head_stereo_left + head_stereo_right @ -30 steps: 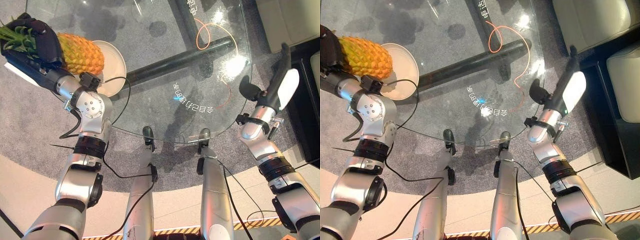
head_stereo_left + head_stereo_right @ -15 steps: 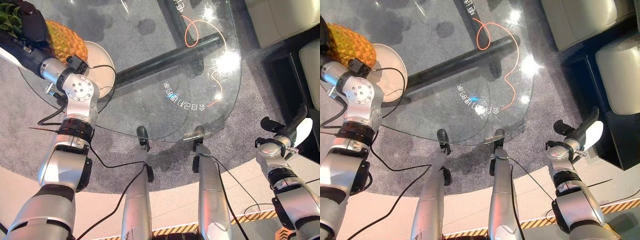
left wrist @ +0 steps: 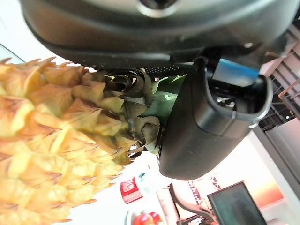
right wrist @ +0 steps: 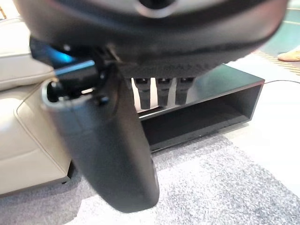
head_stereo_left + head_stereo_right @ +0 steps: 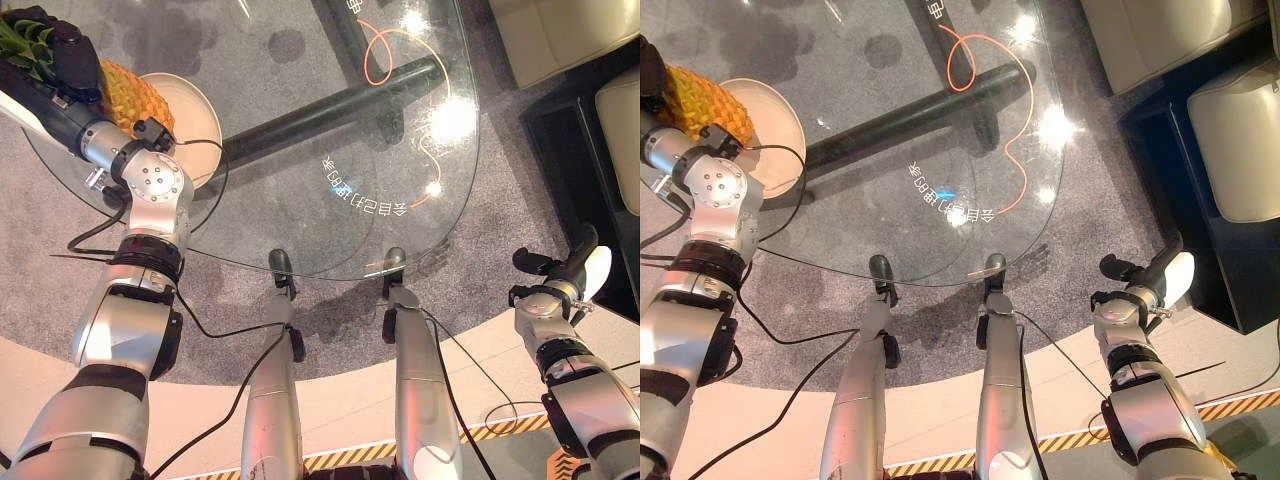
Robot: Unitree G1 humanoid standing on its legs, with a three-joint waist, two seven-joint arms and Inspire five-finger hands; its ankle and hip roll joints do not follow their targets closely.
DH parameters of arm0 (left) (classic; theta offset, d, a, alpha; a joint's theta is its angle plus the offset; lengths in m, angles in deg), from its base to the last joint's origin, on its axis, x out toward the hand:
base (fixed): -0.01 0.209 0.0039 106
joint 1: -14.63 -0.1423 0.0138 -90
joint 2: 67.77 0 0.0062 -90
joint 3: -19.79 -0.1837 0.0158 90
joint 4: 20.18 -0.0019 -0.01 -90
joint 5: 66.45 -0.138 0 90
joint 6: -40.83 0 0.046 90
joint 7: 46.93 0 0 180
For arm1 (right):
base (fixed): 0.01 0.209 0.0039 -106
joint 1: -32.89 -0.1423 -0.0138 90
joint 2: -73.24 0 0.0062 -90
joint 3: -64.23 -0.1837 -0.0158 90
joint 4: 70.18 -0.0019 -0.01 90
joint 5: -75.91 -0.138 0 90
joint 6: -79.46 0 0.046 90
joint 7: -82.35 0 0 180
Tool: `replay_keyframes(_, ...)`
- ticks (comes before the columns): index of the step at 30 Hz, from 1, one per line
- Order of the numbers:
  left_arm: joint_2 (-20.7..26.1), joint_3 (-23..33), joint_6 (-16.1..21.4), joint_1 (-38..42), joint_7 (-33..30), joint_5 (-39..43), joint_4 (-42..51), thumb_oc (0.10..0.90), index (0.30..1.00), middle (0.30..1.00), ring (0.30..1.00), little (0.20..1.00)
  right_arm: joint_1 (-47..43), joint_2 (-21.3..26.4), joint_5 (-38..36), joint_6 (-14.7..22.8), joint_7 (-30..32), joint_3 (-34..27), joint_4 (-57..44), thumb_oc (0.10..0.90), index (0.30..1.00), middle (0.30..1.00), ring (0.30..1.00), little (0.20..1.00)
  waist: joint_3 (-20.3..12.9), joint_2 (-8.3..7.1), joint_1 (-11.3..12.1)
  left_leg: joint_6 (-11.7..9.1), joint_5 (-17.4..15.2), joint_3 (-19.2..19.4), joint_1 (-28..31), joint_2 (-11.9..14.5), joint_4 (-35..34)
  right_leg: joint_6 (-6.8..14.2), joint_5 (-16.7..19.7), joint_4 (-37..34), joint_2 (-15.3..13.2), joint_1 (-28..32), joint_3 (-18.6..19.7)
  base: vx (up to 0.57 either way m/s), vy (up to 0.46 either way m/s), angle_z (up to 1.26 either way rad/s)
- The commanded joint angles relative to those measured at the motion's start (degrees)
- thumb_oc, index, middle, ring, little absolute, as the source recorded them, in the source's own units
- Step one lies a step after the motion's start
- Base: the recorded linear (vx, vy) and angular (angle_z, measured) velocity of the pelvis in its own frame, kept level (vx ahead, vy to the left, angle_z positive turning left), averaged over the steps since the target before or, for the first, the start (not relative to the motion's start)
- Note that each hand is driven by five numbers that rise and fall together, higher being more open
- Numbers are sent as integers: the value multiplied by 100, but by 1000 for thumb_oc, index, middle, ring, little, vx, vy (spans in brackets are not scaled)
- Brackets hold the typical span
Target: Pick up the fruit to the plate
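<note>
Glass is forming the round table (image 5: 330, 110), which is standing over grey carpet (image 5: 60, 290) with a pale sofa (image 5: 1240, 130) off to the right. At its left edge the cream plate (image 5: 200, 120) is lying, and the pineapple (image 5: 125, 95) is hovering partly over it, the left hand (image 5: 60, 55) with fingers curling round its leafy end. The right hand (image 5: 575, 262) is hanging low beside the table, fingers relaxed and empty. Letting go too early, I judge, could send the heavy fruit rolling off the shallow plate toward the edge.
</note>
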Motion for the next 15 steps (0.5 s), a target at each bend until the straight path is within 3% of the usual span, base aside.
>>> replay_keyframes(1, 797, -14, 354, 928, -27, -208, -195, 100, 300, 300, 300, 200, -57, 53, 44, -2, 139, -109, 164, 800, 900, 900, 900, 900, -141, -319, 88, -29, -898, 234, -113, -153, 865, -23, 262, -712, 307, 227, -168, 0, 0, 0)
replay_keyframes(15, 853, -39, 426, 1019, 222, 17, -437, 100, 300, 300, 300, 200, 8, -40, 118, 48, 241, -101, 105, 800, 900, 900, 900, 900, -141, -353, 30, -4, -962, 228, -261, -149, 961, -3, 296, -695, 335, 55, -98, 0, 0, 0)
